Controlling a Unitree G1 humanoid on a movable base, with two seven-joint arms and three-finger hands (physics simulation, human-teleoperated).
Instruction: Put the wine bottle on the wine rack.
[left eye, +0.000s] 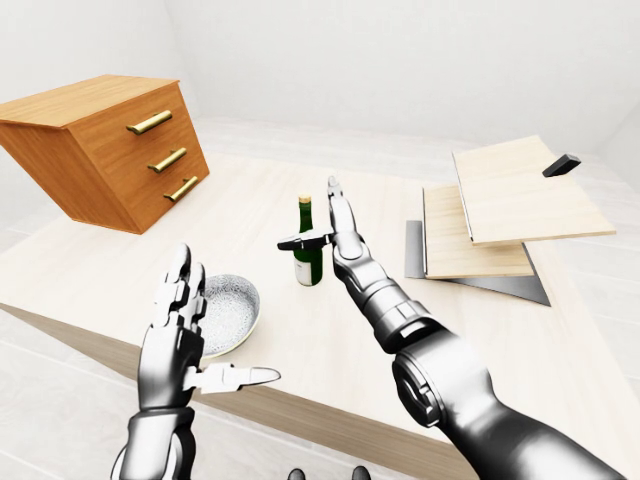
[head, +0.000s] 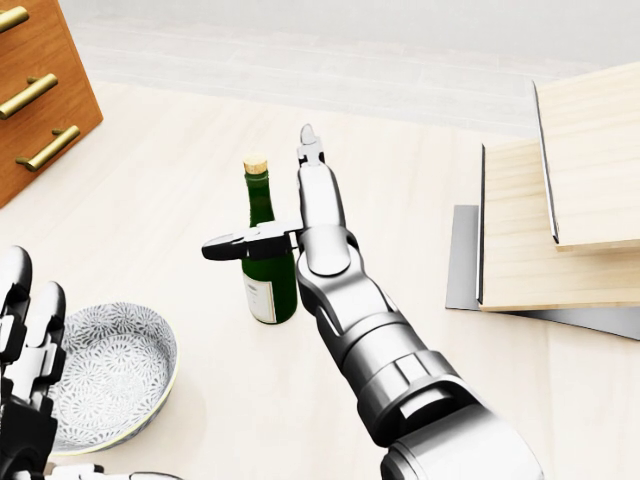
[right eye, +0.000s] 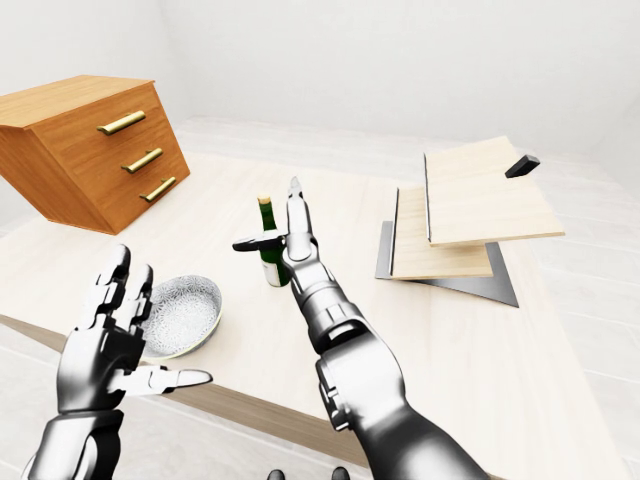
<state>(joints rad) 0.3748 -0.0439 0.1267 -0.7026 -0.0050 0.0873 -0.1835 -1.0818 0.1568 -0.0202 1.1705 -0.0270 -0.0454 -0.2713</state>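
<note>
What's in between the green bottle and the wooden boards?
In the head view, the robot's right hand and arm stand between the bottle and the wooden boards. Past the arm, only bare table shows.

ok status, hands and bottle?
Right hand open beside bottle, thumb across its neck, no grip. Left hand open, idle beside bowl. Bottle upright on table. Rack to right, path clear.

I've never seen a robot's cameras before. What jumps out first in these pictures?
The shiny right hand reaches to mid-table, its open fingers beside a green wine bottle standing upright. At the lower left of the head view, the left hand hangs open near a patterned bowl. A tilted wooden chest of drawers sits top left, and stepped wooden boards lie to the right.
</note>
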